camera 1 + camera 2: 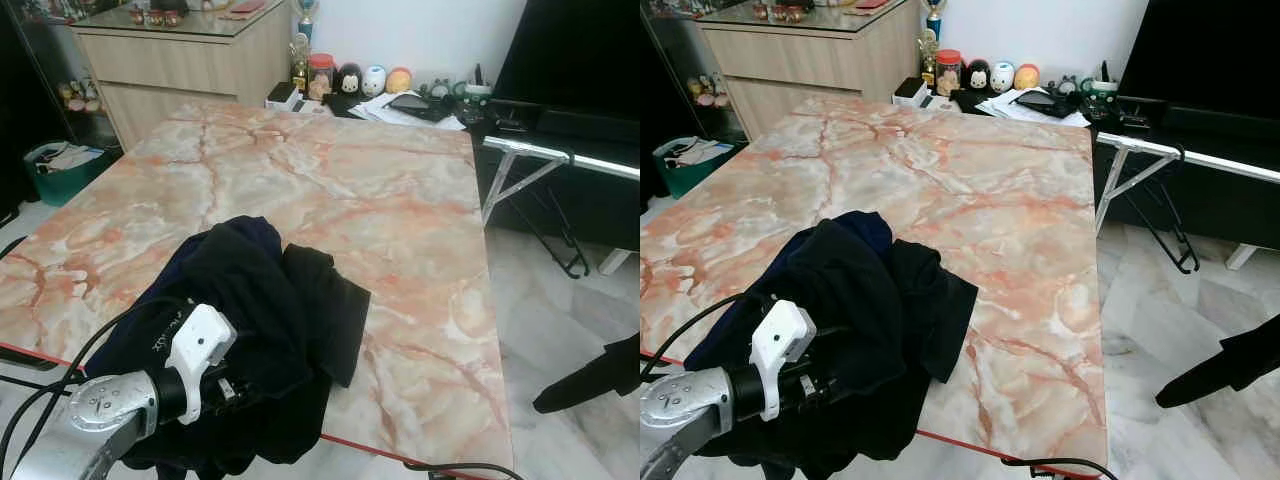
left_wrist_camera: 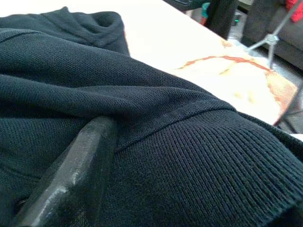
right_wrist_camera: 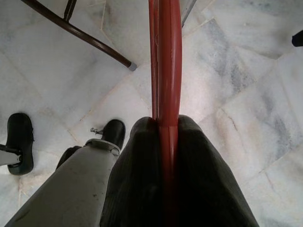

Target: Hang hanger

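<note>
A heap of dark navy and black clothes (image 1: 260, 320) lies at the near edge of the pink marble table (image 1: 380, 200). My left gripper (image 1: 228, 388) is pushed into this heap from the near side; in the left wrist view, ribbed dark knit fabric (image 2: 189, 156) drapes right over it. In the right wrist view, my right gripper (image 3: 163, 124) is shut on a red hanger (image 3: 165, 56), whose bar runs straight out from between the fingers, held low above the white marble floor (image 3: 246, 94).
A silver rail of a metal rack (image 1: 560, 155) stands right of the table, in front of a black screen (image 1: 580, 50). A wooden cabinet (image 1: 180, 60) and small clutter (image 1: 370, 85) sit beyond the far edge. A green bin (image 1: 55, 170) is at the left.
</note>
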Available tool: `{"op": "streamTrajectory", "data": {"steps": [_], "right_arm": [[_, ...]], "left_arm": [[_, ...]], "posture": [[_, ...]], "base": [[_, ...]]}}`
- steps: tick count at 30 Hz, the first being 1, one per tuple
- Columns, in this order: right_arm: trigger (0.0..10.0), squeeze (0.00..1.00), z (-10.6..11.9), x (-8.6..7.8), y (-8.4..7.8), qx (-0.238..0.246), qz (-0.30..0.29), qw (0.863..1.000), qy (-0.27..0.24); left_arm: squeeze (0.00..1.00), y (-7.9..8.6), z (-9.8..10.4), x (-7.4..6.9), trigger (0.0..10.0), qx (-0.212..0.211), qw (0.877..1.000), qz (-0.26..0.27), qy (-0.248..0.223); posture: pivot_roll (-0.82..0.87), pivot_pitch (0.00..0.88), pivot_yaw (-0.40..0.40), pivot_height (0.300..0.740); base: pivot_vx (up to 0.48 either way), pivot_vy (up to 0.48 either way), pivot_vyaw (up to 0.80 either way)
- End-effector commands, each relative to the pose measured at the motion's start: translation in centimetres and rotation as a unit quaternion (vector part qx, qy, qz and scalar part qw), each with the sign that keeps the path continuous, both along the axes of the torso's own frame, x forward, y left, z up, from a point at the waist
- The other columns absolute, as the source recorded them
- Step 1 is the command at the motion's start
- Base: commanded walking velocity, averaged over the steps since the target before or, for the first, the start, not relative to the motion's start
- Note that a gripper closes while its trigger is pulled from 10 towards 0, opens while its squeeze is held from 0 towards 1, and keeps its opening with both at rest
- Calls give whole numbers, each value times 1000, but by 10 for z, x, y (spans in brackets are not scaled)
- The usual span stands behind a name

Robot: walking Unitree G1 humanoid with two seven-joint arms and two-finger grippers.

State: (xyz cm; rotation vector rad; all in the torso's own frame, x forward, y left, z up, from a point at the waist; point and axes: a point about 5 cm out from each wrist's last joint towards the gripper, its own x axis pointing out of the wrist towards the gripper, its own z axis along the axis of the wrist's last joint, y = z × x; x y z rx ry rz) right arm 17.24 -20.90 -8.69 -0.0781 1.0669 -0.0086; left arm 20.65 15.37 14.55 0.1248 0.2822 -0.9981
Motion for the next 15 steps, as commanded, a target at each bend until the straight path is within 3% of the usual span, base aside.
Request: {"op": "streamTrajectory", "data": {"steps": [1, 3, 8, 10, 11, 14, 15], "right_arm": [[10000, 0, 2, 4, -2, -4, 2, 1000, -6], [10000, 0, 2, 4, -2, -5, 2, 1000, -6], [10000, 0, 2, 4, -2, -5, 1, 1000, -6], [10000, 0, 2, 4, -3, -7, 1, 1000, -6], [10000, 0, 2, 4, -3, -7, 1, 1000, -6], [10000, 0, 2, 4, -3, -8, -1, 1000, -7], [10000, 0, 2, 4, -3, -8, -1, 1000, -7]], "left_arm": [[0, -10, 9, -1, 10000, -18, 999, -37, -10], [0, -12, 12, 3, 10000, -23, 999, -30, -23], [0, -15, 16, 37, 10000, -25, 992, 79, -93], [0, -18, 16, 59, 10000, -15, 977, 165, -133], [0, -19, 13, 62, 10000, -14, 976, 183, -119], [0, -28, 0, 48, 10000, 25, 994, 85, -71], [0, -31, -1, 35, 10000, 27, 998, 28, -48]], "posture": [[128, 0, -42, 740], [128, 0, -42, 740], [124, 0, -40, 740], [121, 0, -39, 740], [121, 0, -39, 740], [121, 0, -39, 740], [105, 0, -37, 740]], "base": [[0, 0, 0], [0, 0, 0], [0, 0, 0], [0, 0, 0], [0, 0, 0], [0, 0, 0], [0, 0, 0]]}}
